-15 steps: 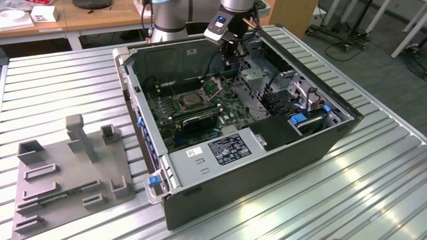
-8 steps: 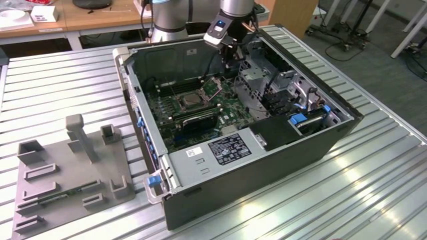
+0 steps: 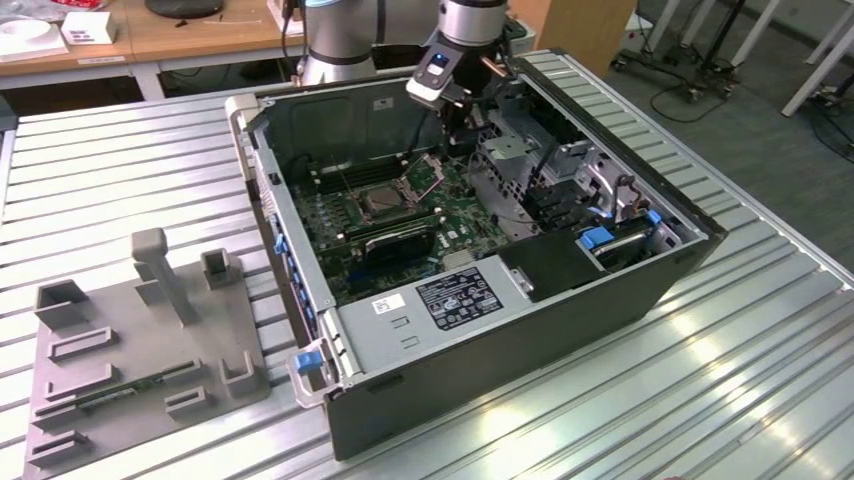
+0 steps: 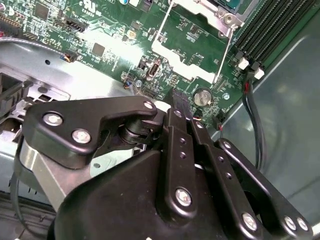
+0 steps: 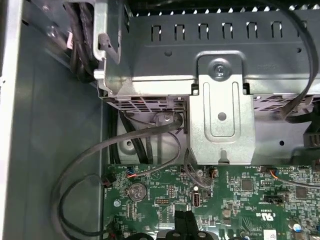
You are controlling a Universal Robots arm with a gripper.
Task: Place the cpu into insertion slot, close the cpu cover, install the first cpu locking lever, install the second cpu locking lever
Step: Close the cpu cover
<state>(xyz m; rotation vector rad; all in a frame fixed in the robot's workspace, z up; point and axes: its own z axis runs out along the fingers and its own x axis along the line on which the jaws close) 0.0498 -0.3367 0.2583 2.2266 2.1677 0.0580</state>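
Closest to us, the black hand (image 4: 179,97) is closed. In both wrist views its two fingers (image 5: 181,220) press flat against each other, and we see nothing between them. The fingertips hang low over the green motherboard (image 4: 115,30), just beside a round silver coin cell (image 4: 202,96).

A little farther along the board is the insertion slot (image 4: 210,11). It has a silvery metal frame with a screw at one corner, and two thin wire levers (image 4: 226,52) reach from it across the green. Inside the frame, a flat grey face (image 4: 239,4) shows at the edge of the second wrist view. We cannot tell whether it is the cpu. Long black memory slots (image 4: 270,25) run alongside.

In the exterior view the insertion slot (image 3: 380,205) is a small square with a dark centre and a bright rim. The hand (image 3: 461,138) is near it but apart, toward the exterior view's right. The first wrist view shows a grey metal bracket (image 5: 222,105) above the board, with black cables (image 5: 90,160) looping past it.

Around all this stands the open computer case (image 3: 441,380), with a labelled power supply (image 3: 454,300) at its near end. The case rests on a ribbed metal surface (image 3: 134,160), and a grey moulded fixture (image 3: 134,340) lies at the exterior view's left.
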